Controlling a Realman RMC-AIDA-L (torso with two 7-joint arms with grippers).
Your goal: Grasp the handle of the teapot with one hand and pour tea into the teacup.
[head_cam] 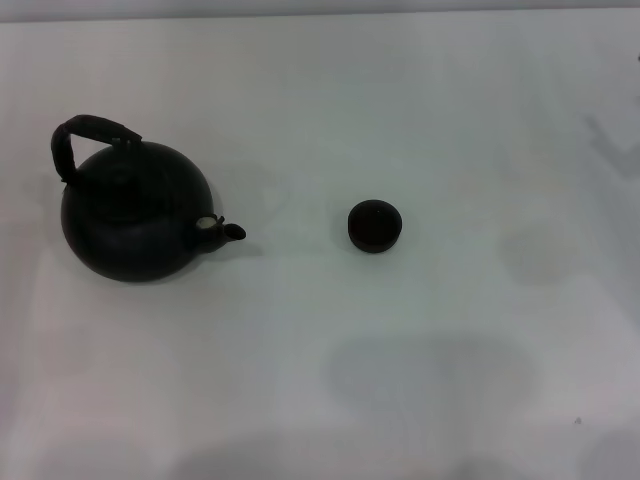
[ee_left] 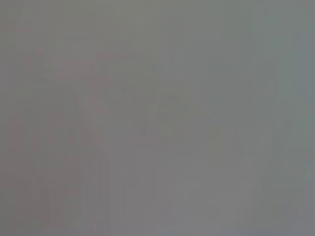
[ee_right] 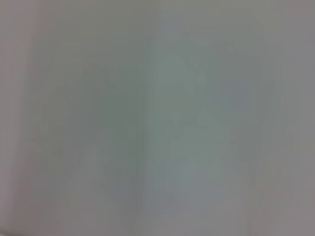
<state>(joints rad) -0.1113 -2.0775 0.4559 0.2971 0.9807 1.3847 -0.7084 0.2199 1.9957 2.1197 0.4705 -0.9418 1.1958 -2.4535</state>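
The large round black teapot stands on the white table at the left in the head view. Its short spout points right toward the teacup. Its thick black arched handle rises over its top, leaning to the back left. The tiny dark teacup stands upright near the middle, well apart from the spout. Neither gripper shows in any view. Both wrist views show only a plain grey surface.
The white table fills the head view. Faint shadows lie on it at the front middle and at the right edge.
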